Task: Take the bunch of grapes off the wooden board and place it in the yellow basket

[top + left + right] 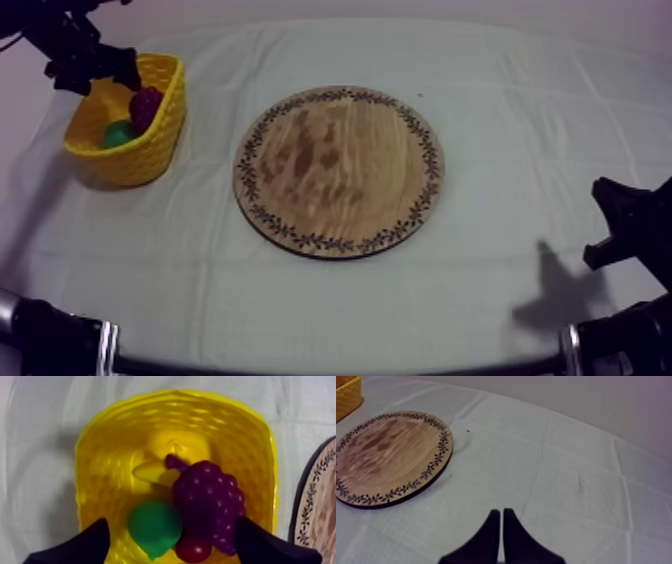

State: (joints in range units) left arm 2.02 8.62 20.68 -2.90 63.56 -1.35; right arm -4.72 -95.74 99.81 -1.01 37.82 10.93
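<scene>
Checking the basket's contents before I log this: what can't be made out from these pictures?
- Left wrist view: a yellow shape behind the bunch of grapes is partly covered and matches the yellow basket; unclear whether it is a banana.
- Left wrist view: the small red fruit is partly covered by the grapes and the pear.
- Top view: the left gripper and the basket's wall hide part of the contents.
</scene>
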